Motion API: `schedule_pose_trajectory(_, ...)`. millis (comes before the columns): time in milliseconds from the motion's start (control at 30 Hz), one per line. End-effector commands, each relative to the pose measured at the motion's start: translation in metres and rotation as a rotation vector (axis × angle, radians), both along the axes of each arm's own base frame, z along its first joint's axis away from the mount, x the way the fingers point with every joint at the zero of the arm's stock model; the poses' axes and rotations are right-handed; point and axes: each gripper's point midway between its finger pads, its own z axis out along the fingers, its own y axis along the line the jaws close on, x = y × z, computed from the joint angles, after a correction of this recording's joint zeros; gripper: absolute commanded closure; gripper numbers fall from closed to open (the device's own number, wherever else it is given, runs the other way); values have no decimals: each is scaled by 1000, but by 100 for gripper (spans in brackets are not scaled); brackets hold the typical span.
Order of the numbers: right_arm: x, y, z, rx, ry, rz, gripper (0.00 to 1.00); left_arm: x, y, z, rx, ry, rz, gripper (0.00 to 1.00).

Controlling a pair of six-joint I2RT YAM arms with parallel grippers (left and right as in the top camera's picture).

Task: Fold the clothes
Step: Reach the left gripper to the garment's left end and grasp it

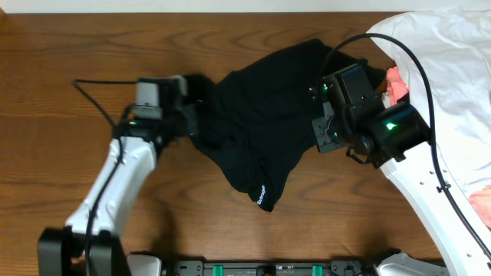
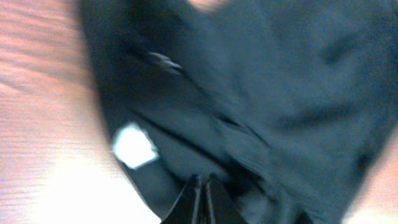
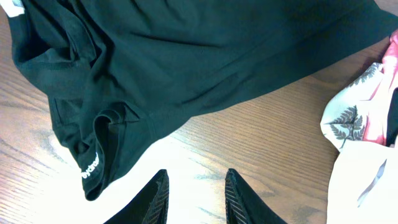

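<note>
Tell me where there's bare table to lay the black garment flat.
Bare wood: the table left of the left gripper, and the front strip below the black garment. It is crowded at right, where the white garment and coral-pink garment pile up.

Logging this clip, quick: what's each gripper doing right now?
Left gripper: jaws closed, apparently pinching the black garment.
Right gripper: jaws open, holding nothing.
</note>
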Motion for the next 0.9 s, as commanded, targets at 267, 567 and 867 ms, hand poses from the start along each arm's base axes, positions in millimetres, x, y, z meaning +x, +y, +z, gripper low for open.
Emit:
schedule_pose_trajectory(267, 1, -2, 3, 11, -6, -20, 72, -69, -89, -95, 93, 298, -241, 94)
schedule_pose_trajectory(567, -2, -4, 1, 3, 10, -20, 72, -38, -40, -143, 144, 354, -51, 95)
schedule_pose_trajectory(867, -2, -4, 1, 3, 10, -19, 72, 12, 48, -137, 113, 270, 218, 94)
